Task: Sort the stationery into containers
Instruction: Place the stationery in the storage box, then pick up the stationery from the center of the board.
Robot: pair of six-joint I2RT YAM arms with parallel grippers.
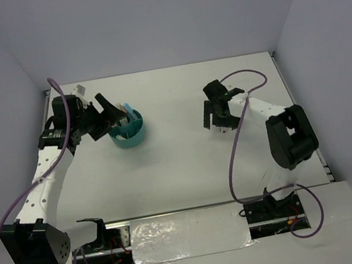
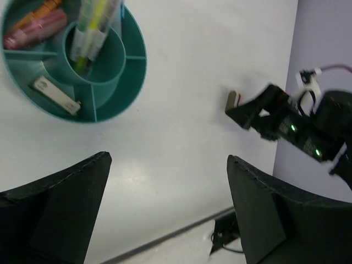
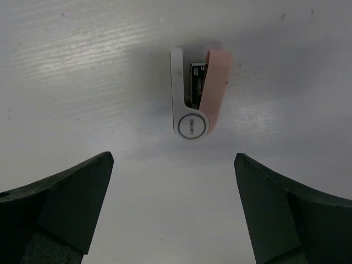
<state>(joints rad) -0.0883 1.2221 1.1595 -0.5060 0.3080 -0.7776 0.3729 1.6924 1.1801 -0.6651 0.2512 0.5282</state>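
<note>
The round teal organizer (image 1: 130, 136) stands left of centre on the table. In the left wrist view (image 2: 132, 60) its centre cup holds pens (image 2: 93, 22). Outer compartments hold pink and orange markers (image 2: 36, 25) and a whitish-tan piece (image 2: 55, 94). My left gripper (image 1: 110, 114) is open and empty, raised just left of the organizer (image 2: 168, 159). A small white and pink stapler (image 3: 198, 93) lies flat on the table. My right gripper (image 3: 173, 159) is open and empty, hovering just short of the stapler (image 2: 232, 99). In the top view my right gripper (image 1: 218, 116) hides the stapler.
White walls close the table at the back and both sides. The metal rail (image 1: 175, 214) and foil-covered strip run along the near edge between the arm bases. A purple cable (image 1: 236, 149) loops off the right arm.
</note>
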